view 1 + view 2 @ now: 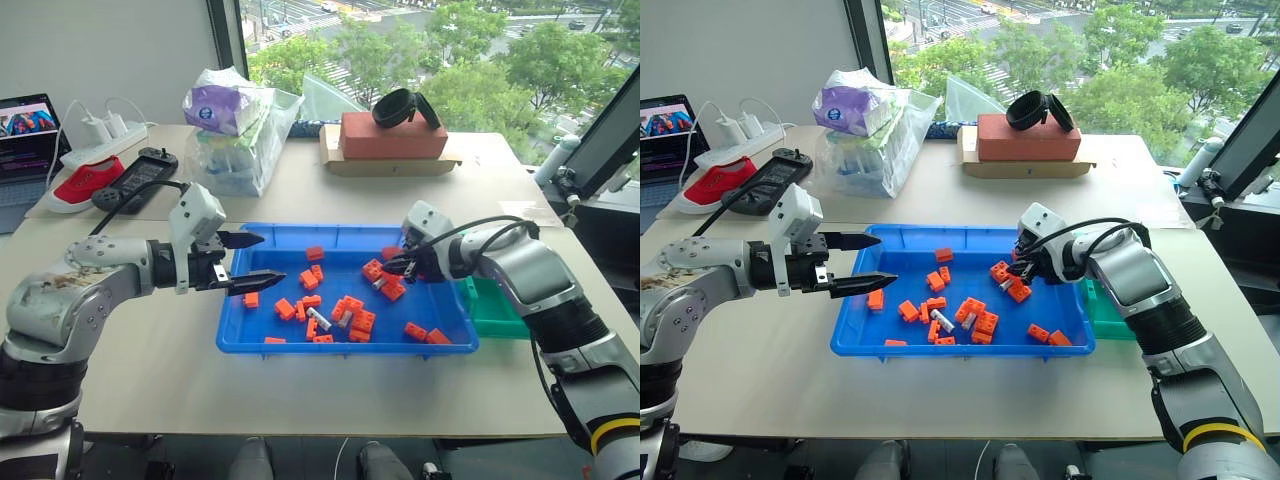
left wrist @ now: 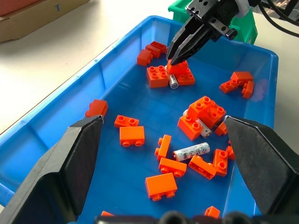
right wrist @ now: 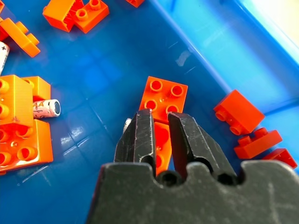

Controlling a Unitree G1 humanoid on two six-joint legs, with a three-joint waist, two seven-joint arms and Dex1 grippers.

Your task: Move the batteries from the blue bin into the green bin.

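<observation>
The blue bin (image 1: pixel 340 347) holds several orange bricks and a few batteries. One battery (image 2: pixel 191 151) with a white label lies loose mid-bin, another (image 2: pixel 203 127) is tucked under bricks. A third battery (image 2: pixel 174 81) lies between two bricks, right under my right gripper (image 2: pixel 174 58). That gripper (image 3: pixel 160 114) is shut above an orange brick, the battery's end (image 3: pixel 127 122) showing beside one finger; I see nothing between the fingers. My left gripper (image 1: pixel 272 258) hangs open over the bin's left end, empty. The green bin (image 1: pixel 495 305) stands against the blue bin's right side, behind my right arm.
At the table's back stand a brick-red box (image 1: pixel 392 135) on cardboard with a black strap on top, and a plastic bag (image 1: pixel 240 130) of packets. A power strip (image 1: pixel 105 140), a black controller (image 1: pixel 140 175), a red shoe (image 1: pixel 85 185) and a laptop (image 1: pixel 25 125) are at far left.
</observation>
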